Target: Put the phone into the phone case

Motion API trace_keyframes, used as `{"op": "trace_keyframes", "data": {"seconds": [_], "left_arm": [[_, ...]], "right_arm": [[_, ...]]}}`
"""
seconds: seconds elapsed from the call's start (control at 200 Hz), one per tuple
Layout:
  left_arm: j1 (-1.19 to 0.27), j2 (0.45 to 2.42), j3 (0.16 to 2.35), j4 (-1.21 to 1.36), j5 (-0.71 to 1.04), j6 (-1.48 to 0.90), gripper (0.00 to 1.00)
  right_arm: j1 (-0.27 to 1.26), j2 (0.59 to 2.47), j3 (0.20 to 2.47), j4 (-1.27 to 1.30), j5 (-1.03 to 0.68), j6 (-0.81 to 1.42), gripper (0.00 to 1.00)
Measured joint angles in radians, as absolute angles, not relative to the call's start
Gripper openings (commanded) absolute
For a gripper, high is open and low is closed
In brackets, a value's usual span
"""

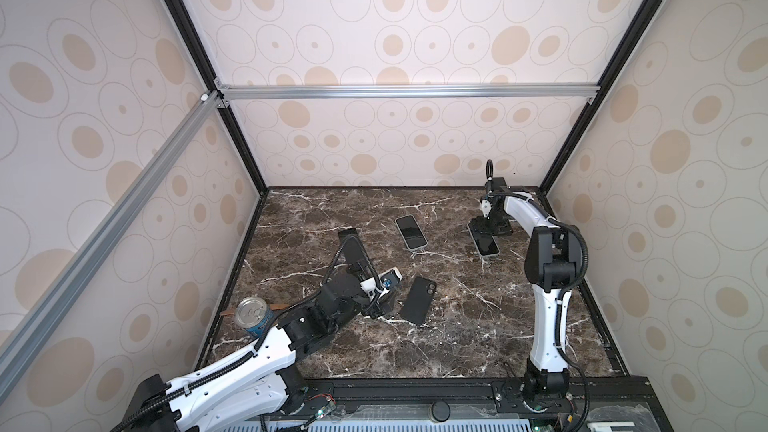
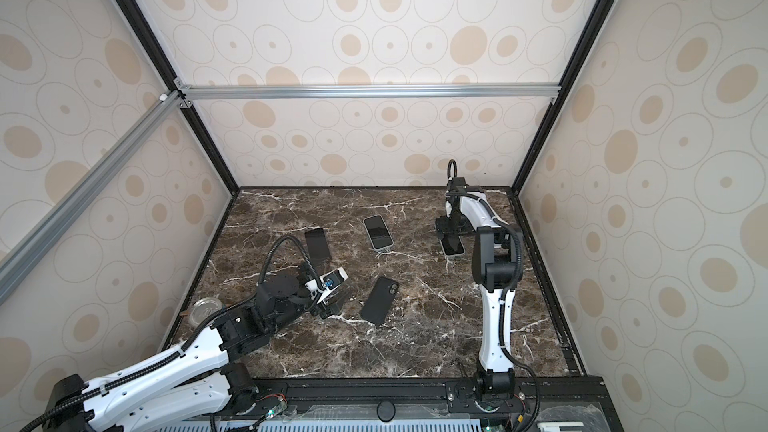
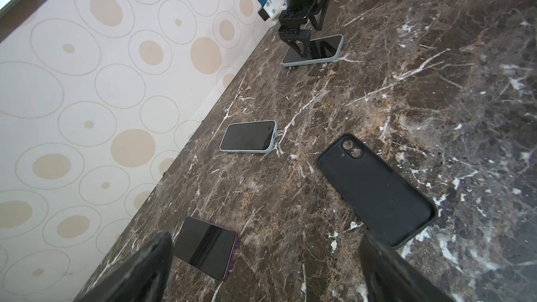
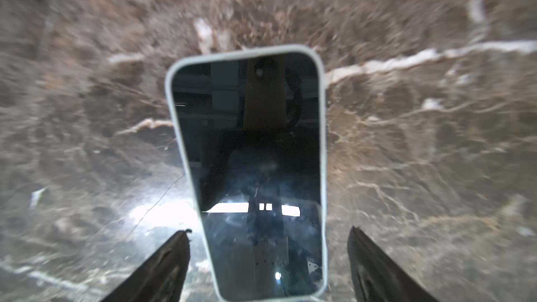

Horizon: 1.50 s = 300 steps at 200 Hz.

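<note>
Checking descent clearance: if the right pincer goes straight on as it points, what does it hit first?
Likely the marble tabletop: the right pincer points down, open, fingers straddling the pale-blue-edged phone with gaps either side. Depth is unclear; its palm could meet the screen first.

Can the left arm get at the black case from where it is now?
Probably yes: the left gripper stands open right beside the black case, which lies flat with nothing on it or between them. The right gripper is away over a light-cased phone.

black phone case [image 1: 417, 300] lies flat mid-table; light-rimmed phone [image 1: 486, 248] lies screen up, far right.
</note>
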<state>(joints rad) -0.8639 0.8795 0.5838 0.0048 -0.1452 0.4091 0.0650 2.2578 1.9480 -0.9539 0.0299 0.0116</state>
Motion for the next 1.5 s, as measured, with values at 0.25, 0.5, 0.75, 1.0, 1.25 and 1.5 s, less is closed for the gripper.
{"op": "trace_keyframes", "data": {"seconds": [0.25,0.5,0.75,1.0,1.25,1.5], "left_arm": [[-0.829,0.881,0.621,0.006,-0.21,0.35,0.99],[-0.771,0.922,0.668,0.006,-0.275,0.25,0.99],[-0.682,1.076,0.784,-0.048,-0.333,0.11,0.99],[-0.588,1.317,1.021,-0.213,-0.341,-0.061,0.99],[-0.423,1.635,1.321,-0.389,-0.252,-0.236,0.99],[-0.335,1.914,1.501,-0.497,-0.144,-0.4,0.93]], "right_arm": [[0.131,2.042,1.95,-0.998,0.061,0.058,0.83],[0.337,1.832,1.876,-1.007,0.126,0.106,0.81],[0.45,1.737,1.802,-1.029,0.14,0.178,0.77],[0.467,1.54,1.567,-0.965,0.12,0.241,0.75],[0.514,1.446,1.362,-0.849,0.017,0.278,0.72],[0.579,1.406,1.239,-0.764,-0.076,0.295,0.72]]}}
